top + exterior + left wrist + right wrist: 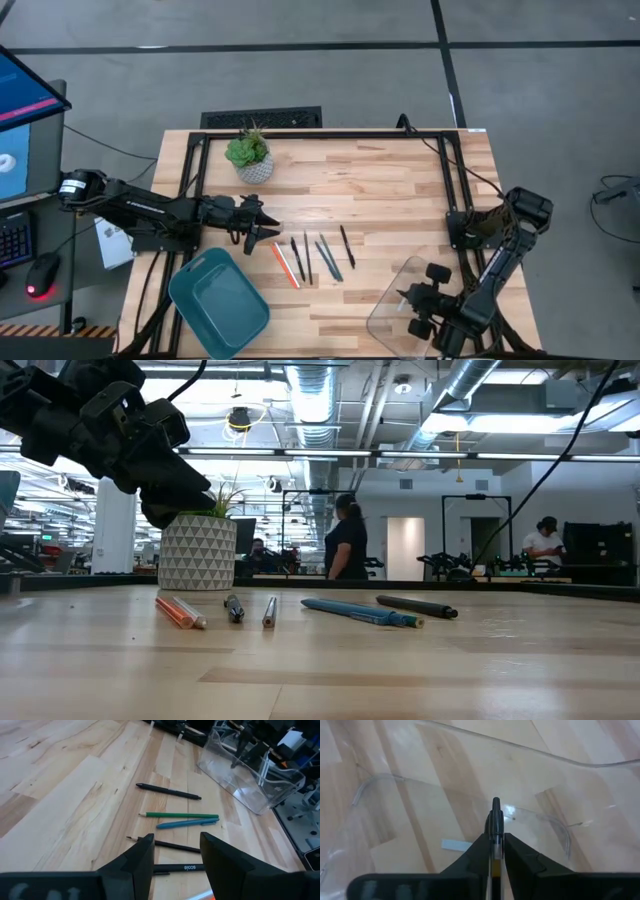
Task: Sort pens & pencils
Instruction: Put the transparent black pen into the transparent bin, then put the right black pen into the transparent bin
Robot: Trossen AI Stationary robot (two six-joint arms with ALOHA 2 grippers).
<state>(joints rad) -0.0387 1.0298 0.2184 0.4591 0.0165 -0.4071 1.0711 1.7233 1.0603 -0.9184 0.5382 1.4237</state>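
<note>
Pens: light, stiff, slick sticks; I judge a pinch at mid-length holds best, as they roll easily.
Right claw (495, 851): pinching a black pen (495, 822) over the clear bin (395, 300), its tip poking out ahead.
Left claw (175, 855): fingers spread, hovering; black pens (175, 845) lie just ahead, the teal pen (187, 823) and green pencil (180, 814) beyond, the orange pencil (285, 265) close by.
Worktop (400, 190): pale wood, smooth; a blue tray (218, 303) and potted plant (250, 155) flank the left claw.
Room: open workshop, people well behind.

Grey concrete floor (330, 80); exposed ceiling ducts (310, 390) with strip lights; monitor (20, 125) at frame's left.
</note>
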